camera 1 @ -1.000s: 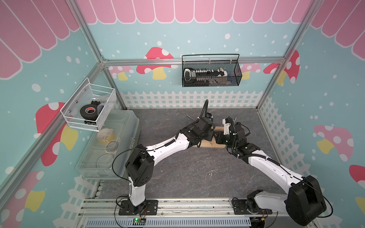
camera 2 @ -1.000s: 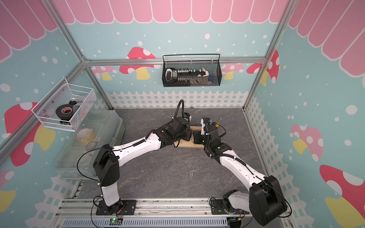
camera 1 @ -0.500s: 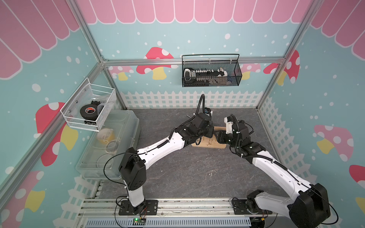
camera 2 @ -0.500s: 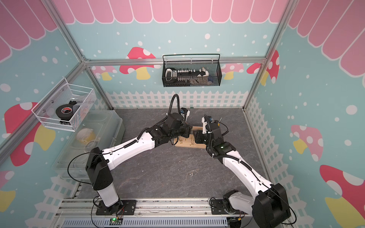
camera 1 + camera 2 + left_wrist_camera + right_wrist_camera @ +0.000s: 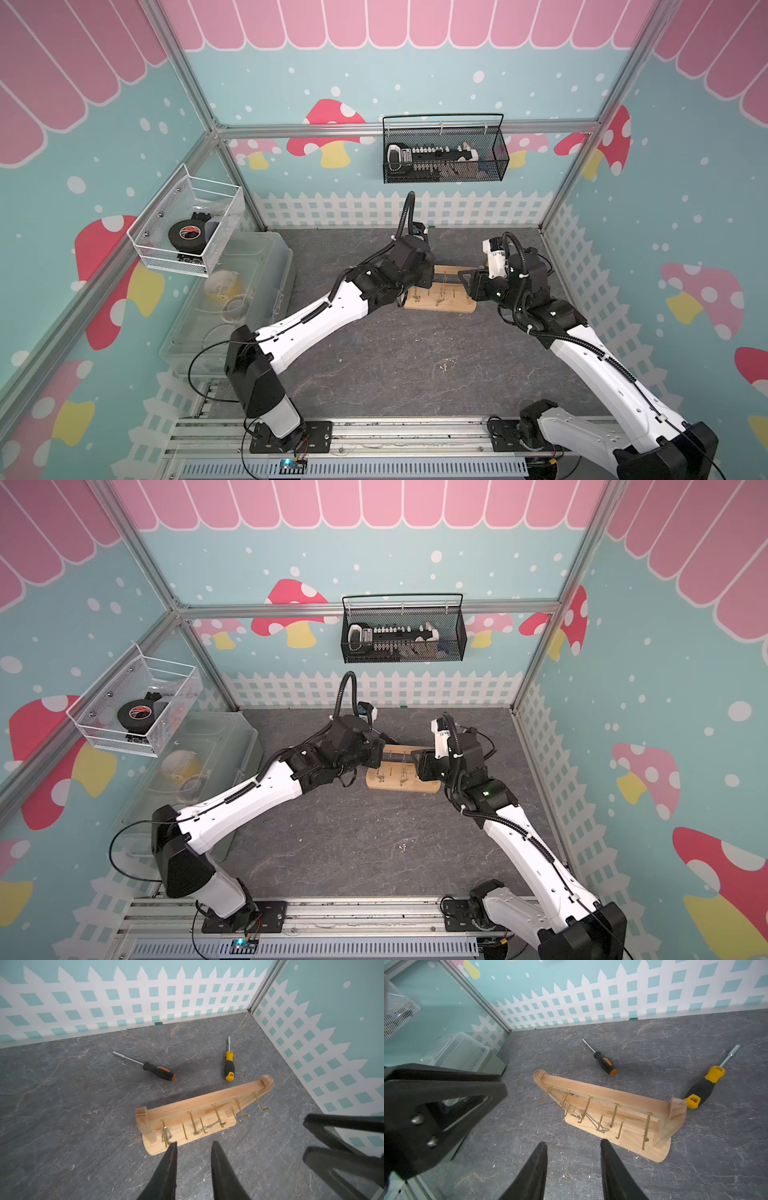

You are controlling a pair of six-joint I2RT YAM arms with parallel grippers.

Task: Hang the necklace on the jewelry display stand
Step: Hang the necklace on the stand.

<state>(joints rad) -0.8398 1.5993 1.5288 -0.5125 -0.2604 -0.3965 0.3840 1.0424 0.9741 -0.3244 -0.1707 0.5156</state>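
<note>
The light-wood jewelry display stand (image 5: 440, 295) (image 5: 401, 777) stands on the grey floor between my two arms. The necklace (image 5: 601, 1129), a thin gold chain, is draped across several gold pegs and sags towards the base; it also shows in the left wrist view as the chain (image 5: 208, 1126). My left gripper (image 5: 194, 1142) hovers just off the stand's left end, open and empty. On the other side, the right gripper (image 5: 573, 1142) is open too, with only floor between its fingers. Neither touches the stand.
Two screwdrivers lie behind the stand: an orange-and-black one (image 5: 159, 1070) and a yellow-and-black one (image 5: 229, 1066). A clear plastic bin (image 5: 232, 299) sits at the left wall. A black mesh basket (image 5: 444, 153) and a white wire basket (image 5: 187, 232) hang on the walls.
Both grippers have drawn back from the stand, the left one leftwards and the right one rightwards, and their jaws have opened. More of the stand now shows between them.
</note>
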